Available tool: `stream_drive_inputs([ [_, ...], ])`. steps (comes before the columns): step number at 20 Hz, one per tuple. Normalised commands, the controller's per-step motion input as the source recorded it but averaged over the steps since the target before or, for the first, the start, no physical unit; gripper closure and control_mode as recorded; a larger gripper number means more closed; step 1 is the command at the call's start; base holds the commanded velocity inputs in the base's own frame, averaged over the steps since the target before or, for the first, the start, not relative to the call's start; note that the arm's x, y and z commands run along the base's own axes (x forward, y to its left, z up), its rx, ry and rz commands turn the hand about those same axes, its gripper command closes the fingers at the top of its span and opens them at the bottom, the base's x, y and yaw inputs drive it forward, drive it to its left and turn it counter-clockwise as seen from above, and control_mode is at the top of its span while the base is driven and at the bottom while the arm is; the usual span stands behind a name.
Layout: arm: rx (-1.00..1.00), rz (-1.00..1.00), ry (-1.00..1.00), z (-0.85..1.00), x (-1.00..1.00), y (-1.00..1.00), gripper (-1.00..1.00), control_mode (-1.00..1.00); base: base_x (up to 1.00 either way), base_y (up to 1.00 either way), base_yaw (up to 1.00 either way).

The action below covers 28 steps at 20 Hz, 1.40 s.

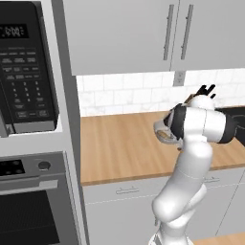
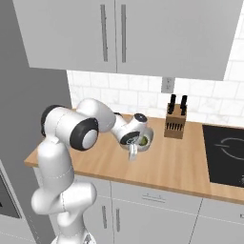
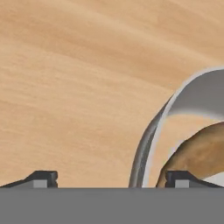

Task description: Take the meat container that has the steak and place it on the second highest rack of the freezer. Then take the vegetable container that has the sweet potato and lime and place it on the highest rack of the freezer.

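Note:
The vegetable container point(image 2: 148, 135), a round light-grey bowl, stands on the wooden counter point(image 2: 176, 164). In the left base view the vegetable container point(image 1: 160, 128) is partly hidden behind my arm. The green lime point(image 2: 143, 140) lies inside it. In the hand view the bowl's rim point(image 3: 151, 140) curves up between my fingertips, and the tan-brown sweet potato point(image 3: 201, 153) lies inside at the right. My gripper point(image 3: 111, 178) is open and low over the bowl's edge, one fingertip outside the rim and one over the inside. The gripper point(image 2: 133, 148) holds nothing. The meat container, steak and freezer are out of view.
A knife block point(image 2: 175, 121) stands at the wall right of the bowl. A black cooktop point(image 2: 224, 152) is set into the counter at the far right. The microwave point(image 1: 24, 67) and oven point(image 1: 28, 206) column rises on the left. Upper cabinets point(image 2: 119, 33) hang above.

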Motion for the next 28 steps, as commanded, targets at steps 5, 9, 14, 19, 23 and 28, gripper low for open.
stream_drive_inputs([
  [5,0.00,0.00,0.02,-0.29,0.00,0.00,1.00,-1.00,0.00,0.00,0.00],
  [9,0.00,0.00,-0.03,-0.08,-0.10,0.00,1.00,-1.00,0.00,0.00,0.00],
  [14,0.00,0.00,-0.26,0.07,-0.50,0.22,1.00,-1.00,0.00,0.00,0.00],
  [19,0.00,0.00,-0.37,0.12,-0.56,0.36,1.00,-1.00,0.00,0.00,0.00],
  [23,0.00,0.00,-0.39,0.41,-0.65,0.20,1.00,-1.00,0.00,0.00,0.00],
  [28,0.00,0.00,-0.14,0.84,-0.59,0.00,1.00,-1.00,0.00,0.00,0.00],
])
